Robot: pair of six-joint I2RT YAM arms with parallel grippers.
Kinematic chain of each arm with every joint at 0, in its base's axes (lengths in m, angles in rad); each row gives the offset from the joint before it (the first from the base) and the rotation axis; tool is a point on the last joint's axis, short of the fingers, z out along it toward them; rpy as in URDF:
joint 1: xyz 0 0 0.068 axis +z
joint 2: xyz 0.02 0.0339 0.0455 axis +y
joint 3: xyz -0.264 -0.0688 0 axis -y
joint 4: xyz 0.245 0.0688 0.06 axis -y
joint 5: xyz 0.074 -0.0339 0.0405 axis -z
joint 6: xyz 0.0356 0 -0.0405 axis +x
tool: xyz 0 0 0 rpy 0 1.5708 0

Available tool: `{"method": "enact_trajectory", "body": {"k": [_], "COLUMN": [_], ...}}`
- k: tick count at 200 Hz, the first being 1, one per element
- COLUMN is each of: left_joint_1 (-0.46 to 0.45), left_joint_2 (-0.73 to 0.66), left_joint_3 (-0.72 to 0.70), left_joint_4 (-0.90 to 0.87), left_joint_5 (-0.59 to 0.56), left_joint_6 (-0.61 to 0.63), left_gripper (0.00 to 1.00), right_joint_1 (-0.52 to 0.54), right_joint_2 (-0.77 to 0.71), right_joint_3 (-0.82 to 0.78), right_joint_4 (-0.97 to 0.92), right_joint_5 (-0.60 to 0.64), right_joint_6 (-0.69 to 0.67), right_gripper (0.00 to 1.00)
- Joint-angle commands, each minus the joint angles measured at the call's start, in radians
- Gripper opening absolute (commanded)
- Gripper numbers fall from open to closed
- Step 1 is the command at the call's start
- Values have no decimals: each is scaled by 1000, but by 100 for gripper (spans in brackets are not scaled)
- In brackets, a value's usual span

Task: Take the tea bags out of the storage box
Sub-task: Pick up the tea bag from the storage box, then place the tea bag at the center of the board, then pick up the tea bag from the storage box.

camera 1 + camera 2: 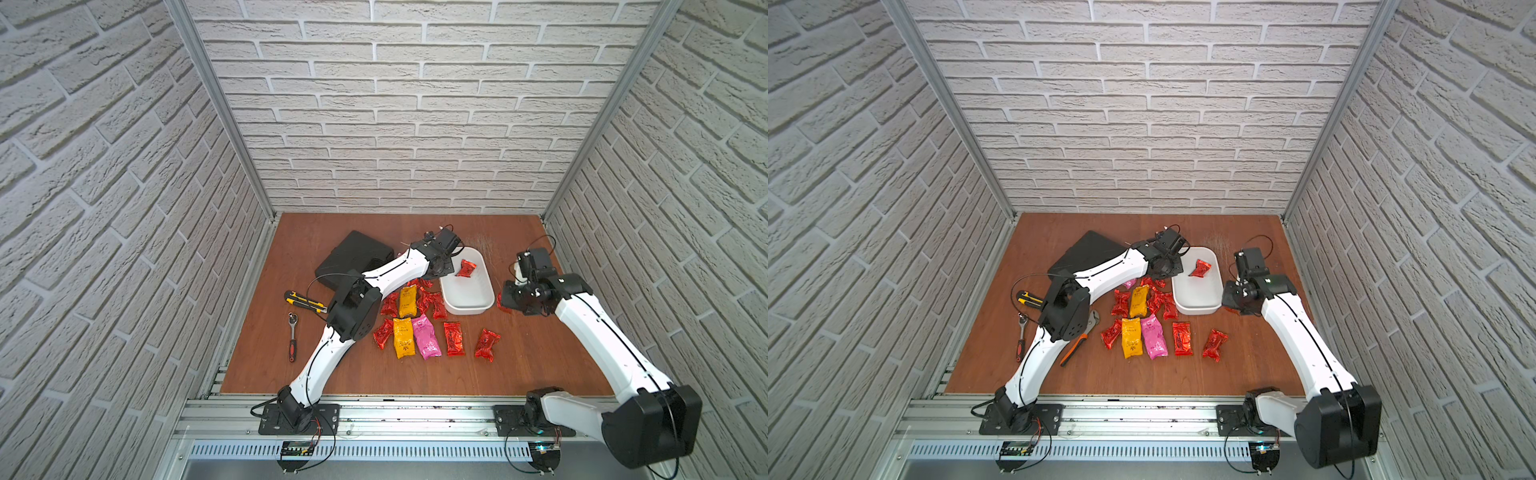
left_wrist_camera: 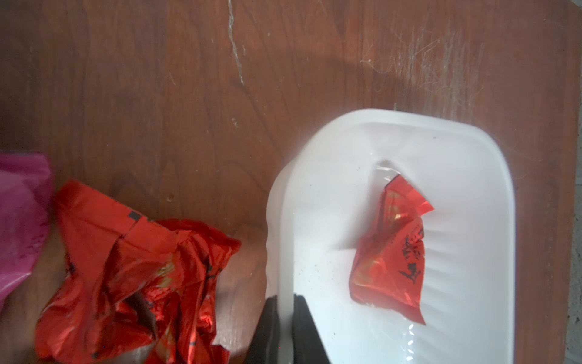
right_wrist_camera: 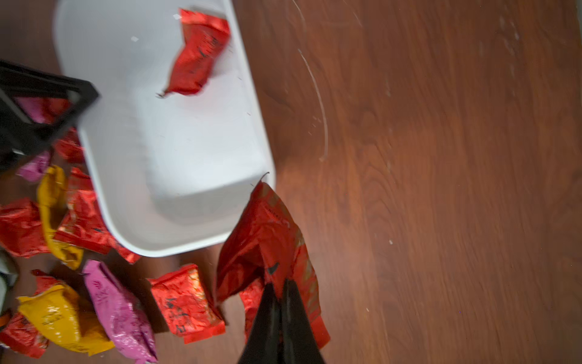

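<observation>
**A:** Where is the storage box [image 1: 466, 308]?

**B:** Right of the desk's middle, with one long side facing left. It is almost empty. A single red sachet [image 1: 466, 268] lies inside, toward the far end.

**A:** And the other tea bags [image 1: 426, 340]?

**B:** They are out on the desk [image 1: 540, 357]. A heap sits against the box's left side. Nearer us is a loose row: red, yellow, pink, then two more reds.

**A:** What are the hands doing?

**B:** The left hand [image 2: 285, 315] is clamped on the box's left wall, one finger inside and one outside. I judge it is steadying the box. The right hand [image 3: 280, 291] is pinched tight on a red held sachet [image 3: 267, 239], just outside the box's near right corner. I cannot tell whether that sachet touches the desk.

**A:** So what is left to do?

**B:** By my reckoning, set that one down and then fetch the last one from inside. The task looks close to done.

**A:** Is anything else around?

**B:** A black tool case [image 1: 353, 253] lies far left, partly under the left arm. A utility knife [image 1: 305, 302], a ratchet [image 1: 292, 332] and pliers [image 1: 1077, 343] are at the left. None of them belongs to the task.
</observation>
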Motion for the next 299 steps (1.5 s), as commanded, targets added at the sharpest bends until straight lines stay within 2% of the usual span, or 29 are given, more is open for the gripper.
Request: {"method": "enact_trajectory", "body": {"k": [1,38,68,101,144,170,188,240,268,299], "left_joint_1": [-13,-13,-15,-16,-20,-22,-22,-25,-27,-28], "left_joint_2": [-3,-5,-6,-12,-13,-14,-10,-15,-14,-15], "left_joint_3": [21,28,19,13,6,7,9,-1,-3,-13], "left_joint_4": [-7,-5,3,13,27,39,46,43,37,43], "left_joint_5": [-8,-4,10,11,14,17,23,5,-1,-8], "left_joint_6": [0,5,5,3,5,5,6,-1,-10,-34], "left_gripper": [0,0,0,0,0,0,0,0,0,0], "right_joint_1": [-53,-123,-135,-147,-147,-138,-98,55,74,73], "right_joint_2": [-76,-83,-27,-70,-72,-41,31,339,478,609], "right_joint_3": [-114,-311,-374,-317,-147,-72,-20,187,269,354], "right_joint_4": [-29,109,169,78,-2,68,148,297,330,329], "right_joint_5": [25,-141,-210,-127,-127,-191,-238,-207,-174,-145], "right_joint_6": [80,167,173,137,97,102,118,246,313,323], "right_gripper": [2,2,3,32,37,37,39,49,57,64]}}
